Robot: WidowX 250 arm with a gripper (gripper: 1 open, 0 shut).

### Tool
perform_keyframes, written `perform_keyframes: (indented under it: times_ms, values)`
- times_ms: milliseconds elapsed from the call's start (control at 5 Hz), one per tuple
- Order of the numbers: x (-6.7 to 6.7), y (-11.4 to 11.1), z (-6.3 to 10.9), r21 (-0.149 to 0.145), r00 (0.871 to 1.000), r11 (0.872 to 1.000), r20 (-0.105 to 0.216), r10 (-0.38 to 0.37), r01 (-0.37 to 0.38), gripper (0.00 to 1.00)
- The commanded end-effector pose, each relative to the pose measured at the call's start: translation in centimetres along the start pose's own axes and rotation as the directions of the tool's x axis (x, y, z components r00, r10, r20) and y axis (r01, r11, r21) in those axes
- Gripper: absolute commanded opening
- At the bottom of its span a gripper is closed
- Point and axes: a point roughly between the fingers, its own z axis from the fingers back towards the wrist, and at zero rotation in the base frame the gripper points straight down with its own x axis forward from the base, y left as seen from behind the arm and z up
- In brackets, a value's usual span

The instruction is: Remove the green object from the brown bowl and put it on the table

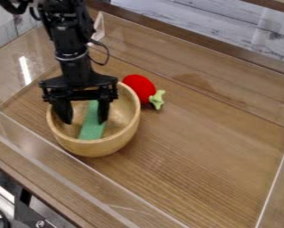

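The brown bowl (123, 135) sits on the table (204, 169) at centre left. Inside it the green object (94, 130) leans against the near wall, a flat bright-green block. My gripper (84, 113) points straight down into the bowl, its black fingers (63, 110) spread wide on either side of the block's upper end. The jaws are open and nothing is pinched between them. The block's top part is partly hidden behind the right finger.
A round red toy (139, 88) with a small green leafy tip (159, 99) lies just behind the bowl to the right. Low clear acrylic walls (275, 187) border the tabletop. Bare wood extends to the right of the bowl.
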Motion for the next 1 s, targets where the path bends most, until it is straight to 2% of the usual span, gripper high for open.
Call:
perform_keyframes:
  times_ms: [0,400,600,800]
  values:
    - [0.2,-0.6,0.0,0.009,0.999,1.000,0.029,-0.018,0.018,1.00]
    - [-2.9,-2.2,0.0,-0.006,0.996,0.996,0.021,-0.084,0.085,1.00]
    - [-3.7,-2.0,-1.0,-0.004,0.992,0.992,0.020,-0.125,0.125,0.00]
    - [-2.9,-1.9,-0.3,-0.018,0.992,0.992,0.025,-0.126,0.126,0.00]
